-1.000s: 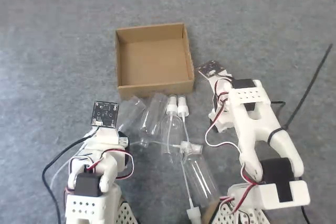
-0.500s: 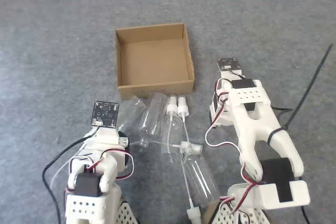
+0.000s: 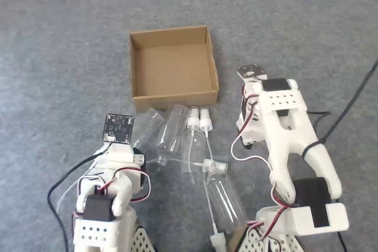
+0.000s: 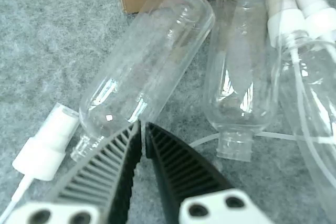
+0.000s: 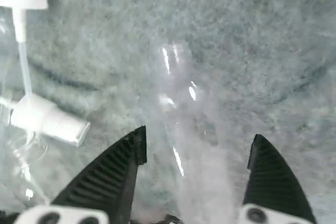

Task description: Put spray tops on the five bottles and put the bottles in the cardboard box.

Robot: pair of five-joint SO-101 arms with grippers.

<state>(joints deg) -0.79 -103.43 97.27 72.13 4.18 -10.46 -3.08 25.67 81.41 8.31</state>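
Note:
Several clear bottles (image 3: 177, 134) lie side by side on the grey carpet just in front of the cardboard box (image 3: 171, 94). Two of them wear white spray tops (image 3: 199, 122). My left gripper (image 4: 142, 127) is shut and empty, its tips beside the bare neck of the leftmost bottle (image 4: 152, 61). A loose spray top (image 4: 44, 145) lies next to that neck. My right gripper (image 5: 194, 150) is open, and a clear bottle (image 5: 184, 129) lies on the carpet between its fingers (image 5: 123, 166). Another spray top (image 5: 47, 120) lies beside that bottle.
The box (image 3: 171, 60) is open-topped and holds nothing. A second uncapped bottle (image 4: 241, 77) lies next to the leftmost one. A spray top with a long tube (image 3: 216, 240) rests near the right arm's base (image 3: 295, 216). Bare carpet spreads left and right of the box.
The right arm's wrist has swung, its camera board moving right and then slightly back left. The left arm and the bottles have stayed where they were.

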